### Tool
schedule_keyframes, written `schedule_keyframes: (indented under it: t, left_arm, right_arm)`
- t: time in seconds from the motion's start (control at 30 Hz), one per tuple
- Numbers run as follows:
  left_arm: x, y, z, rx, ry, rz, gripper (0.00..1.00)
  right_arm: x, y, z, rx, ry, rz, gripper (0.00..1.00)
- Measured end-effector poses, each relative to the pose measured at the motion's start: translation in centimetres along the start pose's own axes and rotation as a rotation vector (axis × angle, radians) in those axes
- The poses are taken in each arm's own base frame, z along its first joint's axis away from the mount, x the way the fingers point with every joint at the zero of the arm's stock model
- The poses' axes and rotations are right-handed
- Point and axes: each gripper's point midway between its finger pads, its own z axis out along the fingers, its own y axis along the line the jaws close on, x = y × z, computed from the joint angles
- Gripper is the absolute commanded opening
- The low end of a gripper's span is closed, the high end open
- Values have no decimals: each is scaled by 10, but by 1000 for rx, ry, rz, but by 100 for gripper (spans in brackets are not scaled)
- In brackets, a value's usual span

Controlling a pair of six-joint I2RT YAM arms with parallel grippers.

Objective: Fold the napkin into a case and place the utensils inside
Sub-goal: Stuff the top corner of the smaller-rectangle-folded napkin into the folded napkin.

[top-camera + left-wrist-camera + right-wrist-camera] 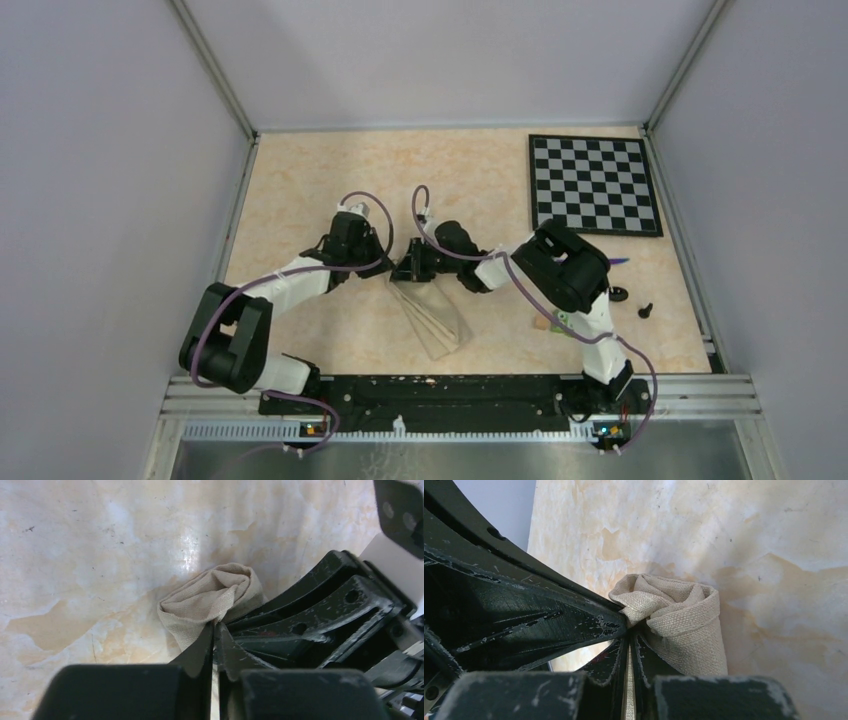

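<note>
Looking down from the top, we see both arms bent in toward the middle of the bench [300,180], elbows out, wrists low and nearly nose to nose. The left arm [290,280] comes in from the left and the right arm [560,265] swings across from the right. Their tips meet just beside each other at the far end of the napkin [437,318]. The napkin is folded into a narrow layered strip that fans out from that pinched end toward the near edge. It's lying on the bench, well apart from the chessboard [594,184] in the far right corner.

On the left wrist view, the left fingers [210,640] are pressed together with a bunched, rolled-up end of cloth caught right at their tips, puffing out just past them. Same deal on the right wrist view: the right fingers [623,647] are clamped on that same bunch. We can see a pale sliver of cloth in the slit between them, and the rolled end curls over beyond the tips. Each wrist view also shows the other arm's fingers crowding right up against its own at the cloth
</note>
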Motion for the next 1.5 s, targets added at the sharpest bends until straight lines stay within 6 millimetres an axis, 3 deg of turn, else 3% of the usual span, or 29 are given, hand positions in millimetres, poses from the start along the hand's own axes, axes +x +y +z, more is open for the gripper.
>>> schedule_keyframes:
  t: [0.13, 0.37, 0.5, 0.63, 0.83, 0.97, 1.1, 1.23, 1.37, 1.5]
  left_arm:
    - [3, 0, -2, 7, 3, 1, 33]
    - [-7, 6, -31, 0, -31, -26, 47]
    - [-13, 9, -45, 1, -67, -46, 41]
    - [4, 17, -37, -4, -18, -75, 32]
    - [34, 27, -6, -14, 102, -134, 27]
    - [37, 14, 0, 11, 91, -110, 29]
    - [40, 12, -2, 7, 87, -98, 38]
    - [37, 15, -18, -6, 57, -83, 43]
    - [21, 20, -29, -9, 6, -81, 37]
    - [16, 17, -25, 0, 39, -78, 30]
  right_arm:
    - [-2, -5, -14, -1, -10, 6, 21]
    - [-13, -3, -45, 14, -25, -27, 24]
    - [-14, 0, -47, 7, -28, -47, 12]
    - [-11, -3, -38, 15, -13, -48, 1]
    - [-8, 1, 5, -6, 7, -55, 0]
    - [-11, -1, 7, 17, -15, -54, 3]
    - [-11, -6, -7, 50, -26, -46, 13]
    - [-5, -6, -33, 81, -9, -50, 14]
    - [-7, 6, -52, 81, -16, -66, 14]
    - [-8, 10, -56, 71, -19, -77, 14]
